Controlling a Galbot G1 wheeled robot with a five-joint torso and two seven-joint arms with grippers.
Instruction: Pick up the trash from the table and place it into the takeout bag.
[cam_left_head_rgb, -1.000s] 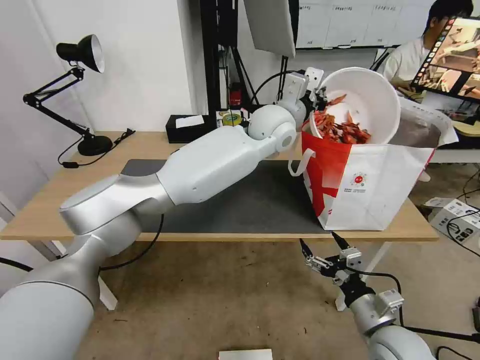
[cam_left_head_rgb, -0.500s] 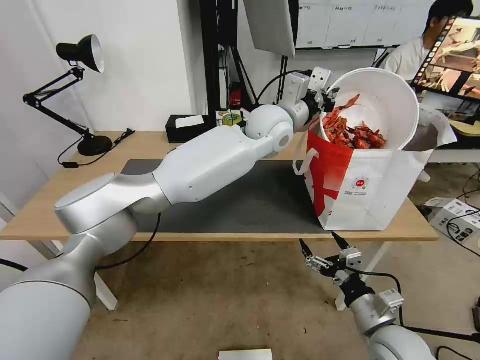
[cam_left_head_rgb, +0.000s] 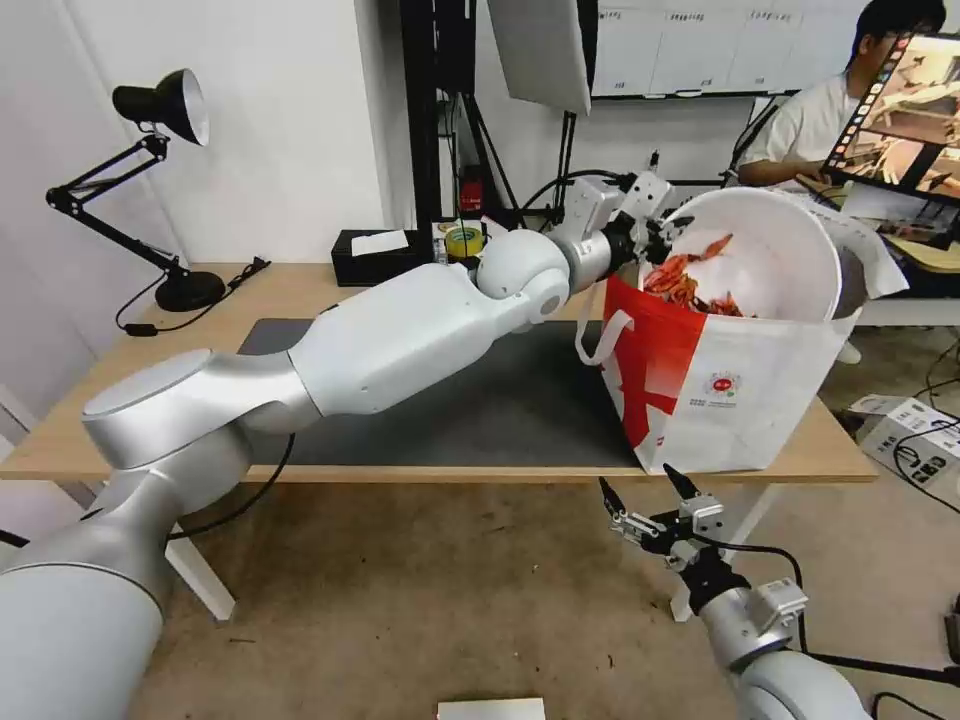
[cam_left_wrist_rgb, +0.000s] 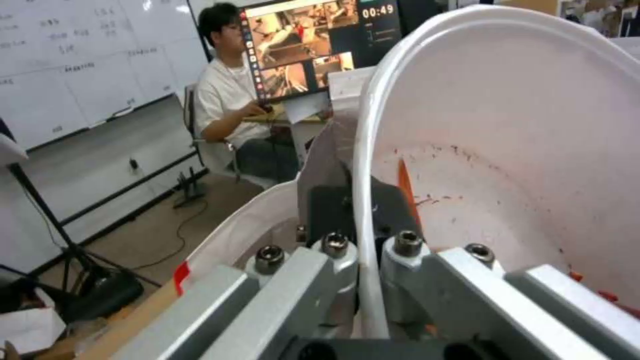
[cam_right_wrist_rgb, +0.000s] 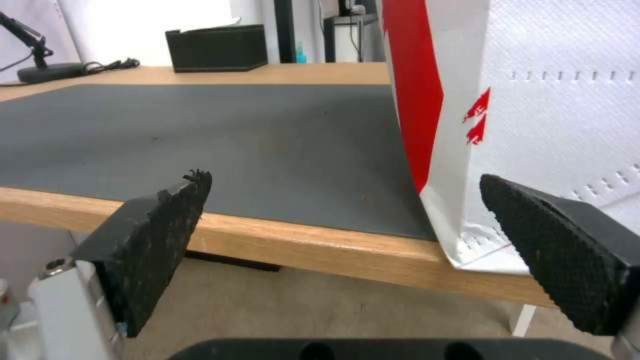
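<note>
— Below the table (cam_left_head_rgb: 300, 440) edge, nearest us: the right gripper (cam_left_head_rgb: 652, 492) is hanging idle, jaws spread wide, gripping nothing.

— And further back?

— The left gripper (cam_left_head_rgb: 655, 225) is pinching the rim of the bowl of crayfish shells (cam_left_head_rgb: 760, 250), tilting it steeply over the takeout bag (cam_left_head_rgb: 740, 380). The left arm is reaching fully across the mat (cam_left_head_rgb: 480, 410); the bag mouth is lying directly beneath the bowl.
</note>
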